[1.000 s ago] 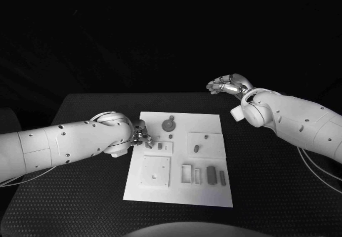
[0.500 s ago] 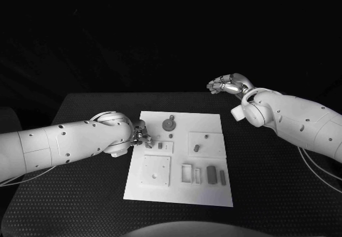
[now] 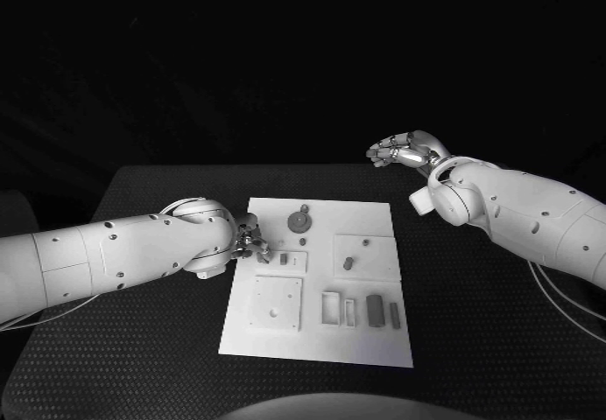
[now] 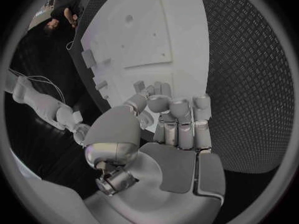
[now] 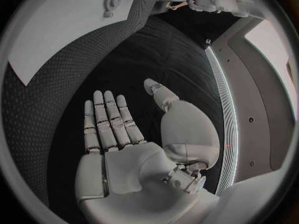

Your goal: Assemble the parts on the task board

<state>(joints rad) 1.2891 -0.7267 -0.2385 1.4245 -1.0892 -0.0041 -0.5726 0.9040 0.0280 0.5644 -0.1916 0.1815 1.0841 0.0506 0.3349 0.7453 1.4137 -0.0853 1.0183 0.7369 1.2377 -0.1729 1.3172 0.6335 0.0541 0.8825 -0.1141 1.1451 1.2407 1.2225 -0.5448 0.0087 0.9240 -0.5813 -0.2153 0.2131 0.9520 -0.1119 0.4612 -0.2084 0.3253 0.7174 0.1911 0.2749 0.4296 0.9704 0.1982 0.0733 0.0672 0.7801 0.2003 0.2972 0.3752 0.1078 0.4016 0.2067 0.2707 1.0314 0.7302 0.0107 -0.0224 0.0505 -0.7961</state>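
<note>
Task board (image 3: 316,346): white plate, centre of counter (image 3: 151,367). Left hand (image 3: 249,242): at board's left edge, fingers bunched over a small part (image 3: 264,255); whether it is actually held, cannot tell. Right hand (image 3: 402,150): raised beyond the far edge, fingers spread, empty. Risk: a loose pinch may tip or drop the part.

Left robot hand (image 3: 249,242) fingertips crowd board (image 3: 319,341) edge; held part, if any, indiscernible.
</note>
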